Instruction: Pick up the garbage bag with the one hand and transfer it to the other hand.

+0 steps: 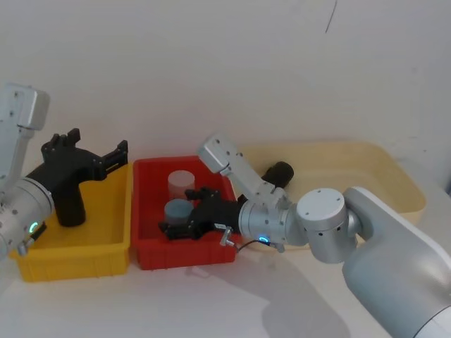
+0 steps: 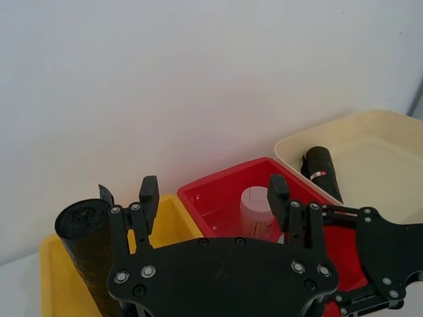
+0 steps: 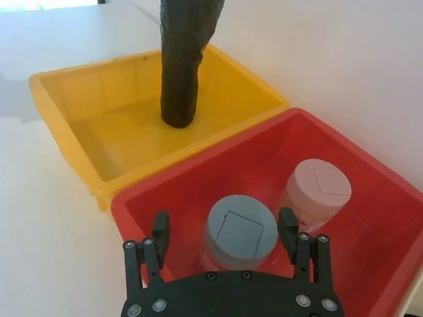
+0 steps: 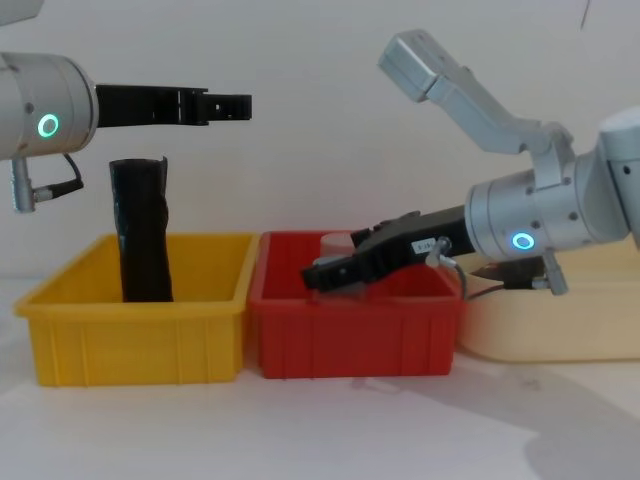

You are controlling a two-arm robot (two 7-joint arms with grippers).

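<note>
Head view: the garbage bag [image 1: 280, 172] lay mid-right in the cream tub [image 1: 352, 172]. Left wrist view: the left gripper [image 2: 213, 191] had open, empty jaws. Right wrist view: the right gripper [image 3: 224, 226] had open jaws over jars [image 3: 319, 188] in the red bin [image 3: 377, 218].

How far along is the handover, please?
Nothing done yet: neither gripper holds a roll. The left gripper hovers open above the upright roll in the yellow bin; the right gripper sits open over the red bin. The stickered roll lies in the tub. Grasp, lift and handover remain.

garbage bag [image 2: 322, 173] | black roll, red sticker | lying on side | in cream tub [image 2: 380, 155]
</note>
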